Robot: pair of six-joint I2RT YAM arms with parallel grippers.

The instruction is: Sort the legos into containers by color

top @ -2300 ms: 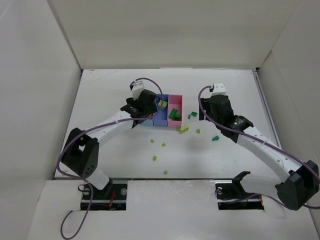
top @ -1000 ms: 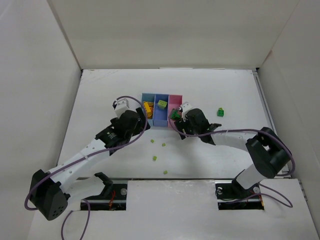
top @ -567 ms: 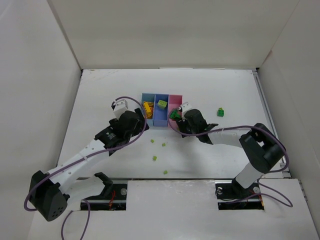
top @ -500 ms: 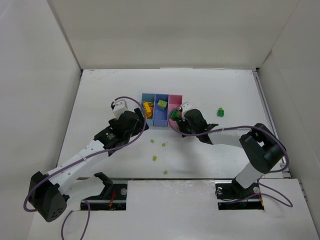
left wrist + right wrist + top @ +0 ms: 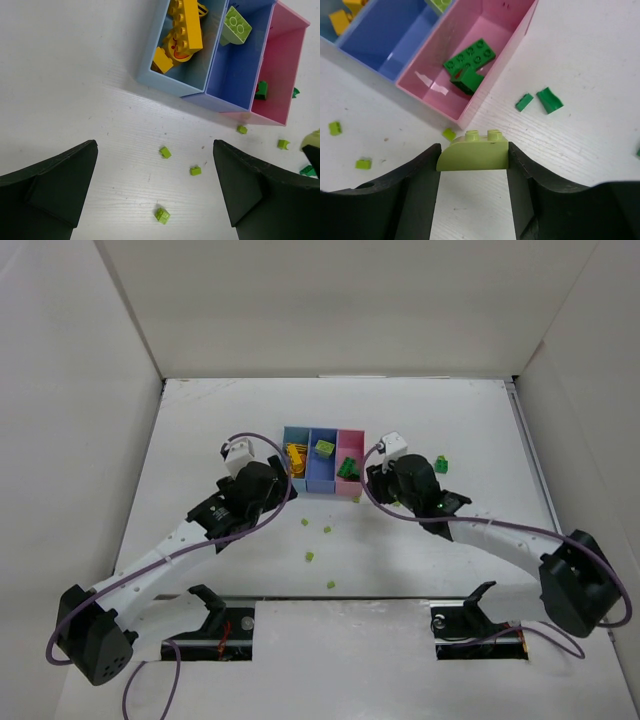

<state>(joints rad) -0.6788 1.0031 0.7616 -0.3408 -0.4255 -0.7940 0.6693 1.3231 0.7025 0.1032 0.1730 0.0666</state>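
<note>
My right gripper (image 5: pixel 472 156) is shut on a lime green lego (image 5: pixel 473 150) with a curved side, held just off the near corner of the pink container (image 5: pixel 496 85). From above, the right gripper (image 5: pixel 390 498) sits to the right of the three joined containers (image 5: pixel 324 486). Yellow legos (image 5: pixel 185 30) lie in the light blue container (image 5: pixel 150 70). One lime lego (image 5: pixel 236 25) lies in the periwinkle container (image 5: pixel 235 80), and dark green legos (image 5: pixel 470 62) lie in the pink one. My left gripper (image 5: pixel 154 165) hangs open over small loose lime legos (image 5: pixel 165 152).
Two small dark green pieces (image 5: pixel 550 99) lie right of the pink bin. A dark green brick (image 5: pixel 440 463) stands farther right. Several tiny lime bits (image 5: pixel 309 556) are scattered in front of the bins. White walls enclose the table (image 5: pixel 200 420).
My right gripper has narrowed onto the lime lego and moved left and down, toward the pink bin. The left arm has moved away from the bins.
</note>
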